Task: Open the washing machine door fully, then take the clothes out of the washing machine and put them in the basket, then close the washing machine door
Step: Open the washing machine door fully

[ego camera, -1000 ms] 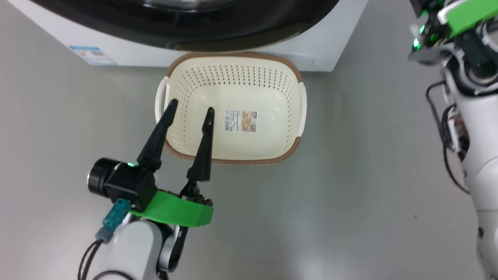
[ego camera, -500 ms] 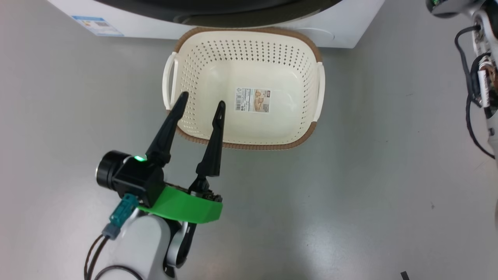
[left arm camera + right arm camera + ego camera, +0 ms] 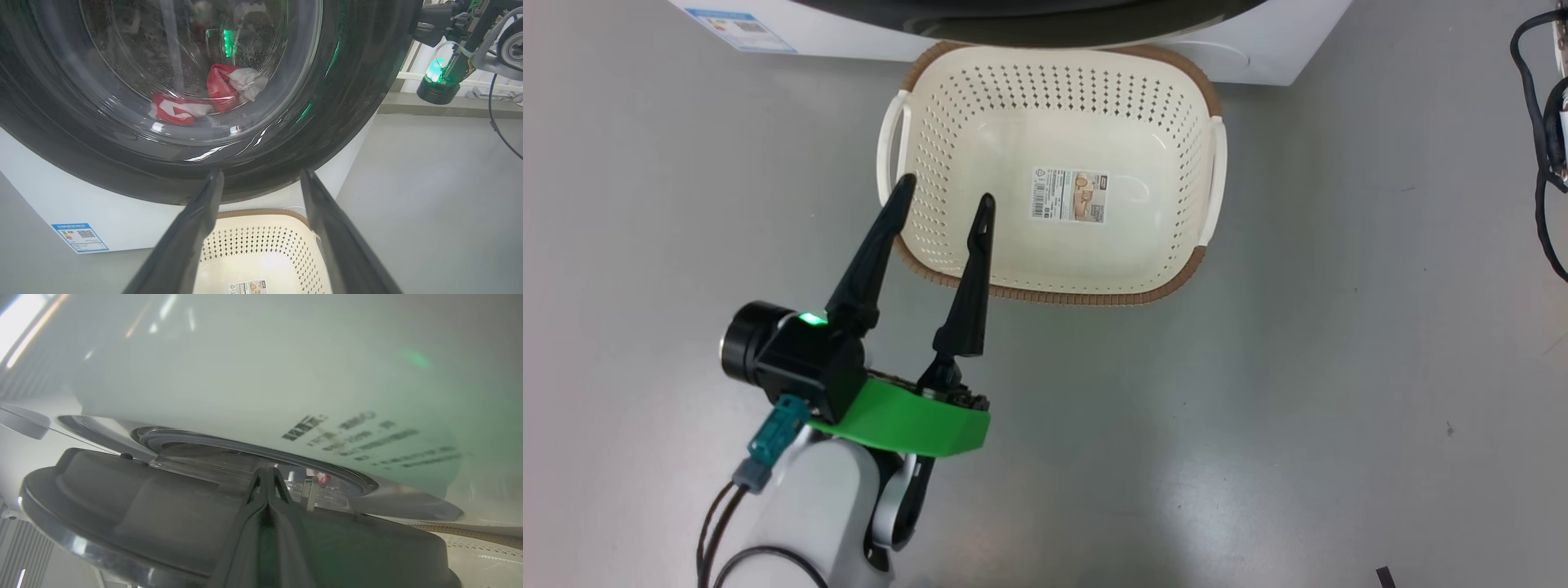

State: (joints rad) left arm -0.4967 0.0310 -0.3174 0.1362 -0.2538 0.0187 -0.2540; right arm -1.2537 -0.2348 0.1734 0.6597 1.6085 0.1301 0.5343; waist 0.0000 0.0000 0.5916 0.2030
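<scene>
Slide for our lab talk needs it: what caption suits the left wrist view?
Open left gripper facing the washing machine door, red-and-white clothes behind its glass, basket below.

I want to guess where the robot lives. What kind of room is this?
Probably a laundry corner in a lab or test room. A white washing machine stands on a bare grey floor, red and white clothes show through its door, and an empty basket sits in front.

Held the left gripper point(image 3: 946, 189) spread wide at lower left of the head view, pale forearm point(image 3: 805, 510) rising from the bottom edge. Held the right gripper point(image 3: 266, 473) pinched together at bottom centre of its wrist view.
</scene>
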